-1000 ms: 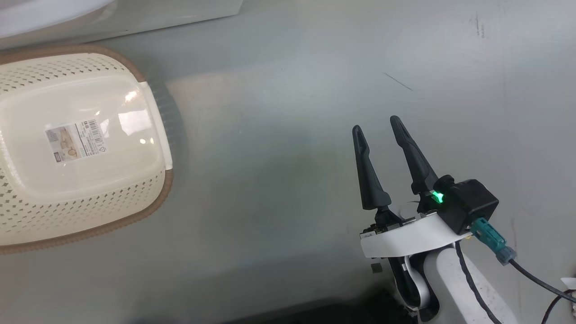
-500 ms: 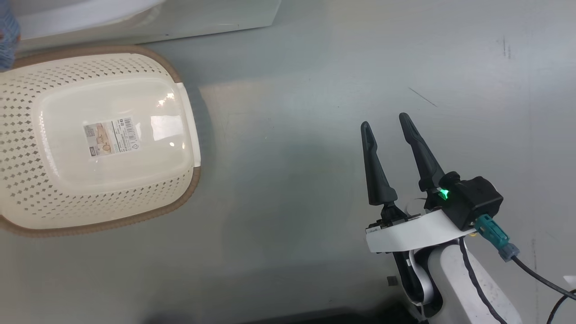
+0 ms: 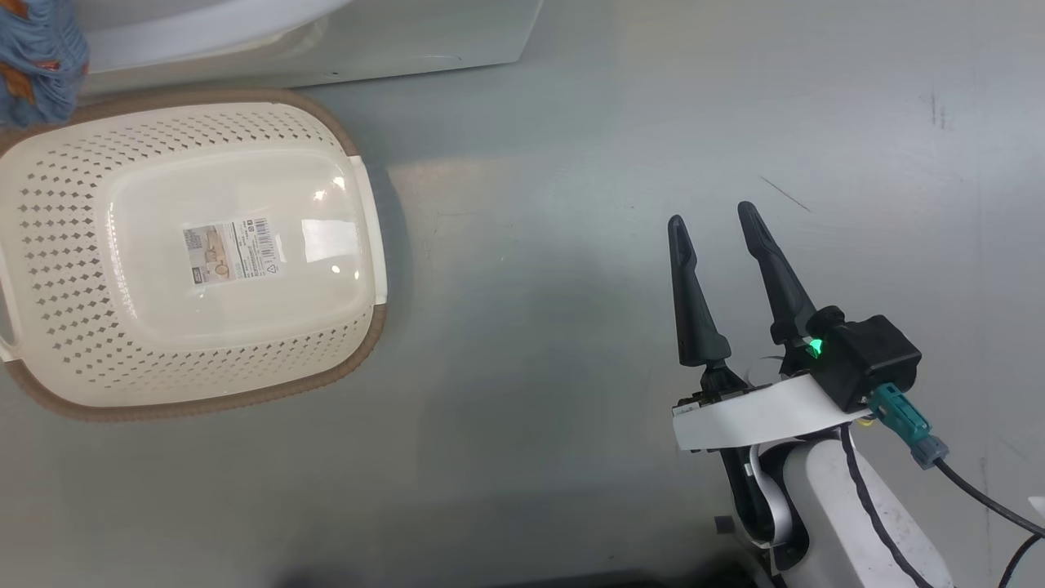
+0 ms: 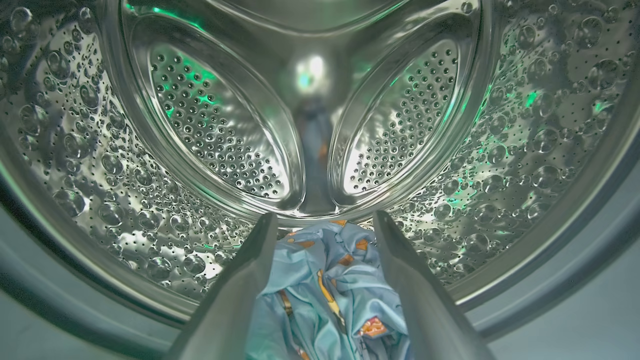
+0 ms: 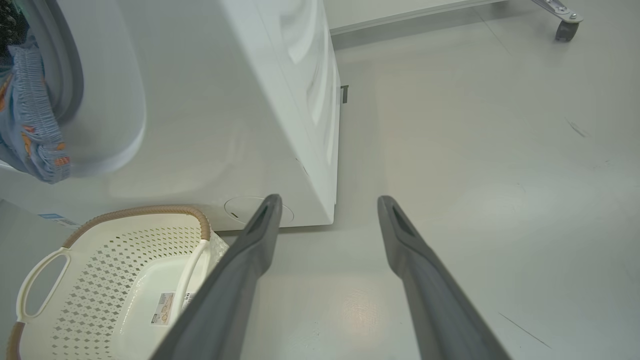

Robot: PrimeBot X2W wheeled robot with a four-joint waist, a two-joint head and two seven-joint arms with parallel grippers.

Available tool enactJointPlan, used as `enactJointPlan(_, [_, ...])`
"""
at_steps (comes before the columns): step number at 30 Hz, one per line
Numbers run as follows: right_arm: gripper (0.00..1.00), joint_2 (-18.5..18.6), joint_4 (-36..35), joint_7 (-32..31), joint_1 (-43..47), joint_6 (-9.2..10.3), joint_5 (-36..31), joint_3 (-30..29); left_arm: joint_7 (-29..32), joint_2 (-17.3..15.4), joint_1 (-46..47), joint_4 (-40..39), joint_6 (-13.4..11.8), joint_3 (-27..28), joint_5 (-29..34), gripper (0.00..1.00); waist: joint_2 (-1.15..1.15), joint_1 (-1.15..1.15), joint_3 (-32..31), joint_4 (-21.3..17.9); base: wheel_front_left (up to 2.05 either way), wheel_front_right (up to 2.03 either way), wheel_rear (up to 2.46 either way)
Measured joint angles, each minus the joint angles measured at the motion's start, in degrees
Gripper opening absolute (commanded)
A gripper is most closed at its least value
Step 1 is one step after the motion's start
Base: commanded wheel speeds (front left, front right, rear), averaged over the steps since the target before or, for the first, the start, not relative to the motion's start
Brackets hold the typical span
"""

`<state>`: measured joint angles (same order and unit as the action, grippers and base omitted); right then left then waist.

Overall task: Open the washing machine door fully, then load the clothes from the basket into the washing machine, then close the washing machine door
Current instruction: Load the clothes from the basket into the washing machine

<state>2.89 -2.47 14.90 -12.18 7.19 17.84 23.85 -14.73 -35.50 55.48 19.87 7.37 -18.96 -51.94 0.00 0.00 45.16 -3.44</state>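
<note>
So, our left fingers sit spread inside the drum of the washing machine, with the blue clothes bunched between them. We can't tell if they're really pinching. Our right fingers are released, holding nothing, over the floor. The basket sits on the floor just beside the machine's front.

Right gripper, fingers spread, over bare floor; basket lower left, just beside the washing machine; clothes hanging at its opening.
</note>
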Motion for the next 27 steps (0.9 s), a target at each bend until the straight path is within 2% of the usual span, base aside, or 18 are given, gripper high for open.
enactJointPlan(8, [1.0,0.0,0.4,0.0,0.0,0.0,0.0,-0.1,0.0,1.6,-5.4,-4.3,0.0,5.7,0.5,1.0,0.0,0.0,-1.0,0.8,0.0,0.0,0.0])
enactJointPlan(27, [1.0,0.2,1.2,0.0,-0.3,0.0,0.1,0.2,0.0,5.2,-20.9,-13.0,0.0,12.9,6.4,1.0,0.0,0.0,-3.0,1.4,0.0,0.0,0.0])
